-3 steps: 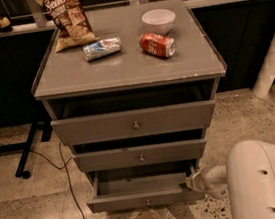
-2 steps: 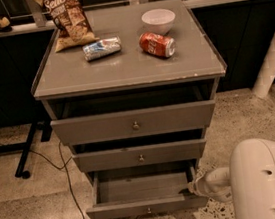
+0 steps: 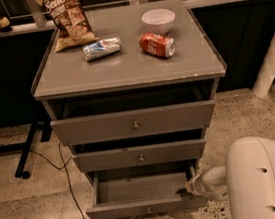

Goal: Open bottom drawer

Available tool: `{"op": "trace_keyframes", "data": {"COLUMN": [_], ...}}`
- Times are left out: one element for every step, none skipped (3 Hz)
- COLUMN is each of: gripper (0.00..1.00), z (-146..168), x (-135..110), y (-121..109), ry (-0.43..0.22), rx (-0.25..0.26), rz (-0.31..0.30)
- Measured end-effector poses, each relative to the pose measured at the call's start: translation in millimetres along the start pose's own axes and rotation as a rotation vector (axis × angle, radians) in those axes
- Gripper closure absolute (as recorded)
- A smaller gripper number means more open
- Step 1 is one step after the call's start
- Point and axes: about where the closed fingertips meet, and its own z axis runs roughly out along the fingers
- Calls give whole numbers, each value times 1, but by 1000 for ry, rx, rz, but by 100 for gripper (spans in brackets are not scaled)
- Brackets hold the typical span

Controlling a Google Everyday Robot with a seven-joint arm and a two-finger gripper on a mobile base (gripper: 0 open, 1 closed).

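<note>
The bottom drawer (image 3: pixel 145 207) is the lowest, slimmest grey drawer of the cabinet. It is pulled out, showing its plain grey inside (image 3: pixel 142 186), with a small round knob (image 3: pixel 149 211) at the front centre. My gripper (image 3: pixel 190 187) is at the drawer's right side, against the inner right corner. The white arm (image 3: pixel 262 176) comes in from the lower right.
Above are the middle drawer (image 3: pixel 139 155) and the tall top drawer (image 3: pixel 134 123), both slightly out. On the cabinet top (image 3: pixel 72 74) lie a chip bag (image 3: pixel 67 17), a crushed can (image 3: pixel 101 48), a red can (image 3: pixel 156 44) and a white bowl (image 3: pixel 158 19). A cable (image 3: pixel 69 181) runs over the floor on the left.
The bottom drawer has slid further out toward the camera, showing more of its inside. My gripper stayed at its right side and moved out with it.
</note>
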Motion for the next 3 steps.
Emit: {"op": "trace_keyframes", "data": {"gripper": [100,100,100], "z": [7,14,16], "x": [3,13,25], "y": [13,13,4], "ry": [29,71,105], "rx": [-1,4,7], "rz": [-52,-61,-35]}}
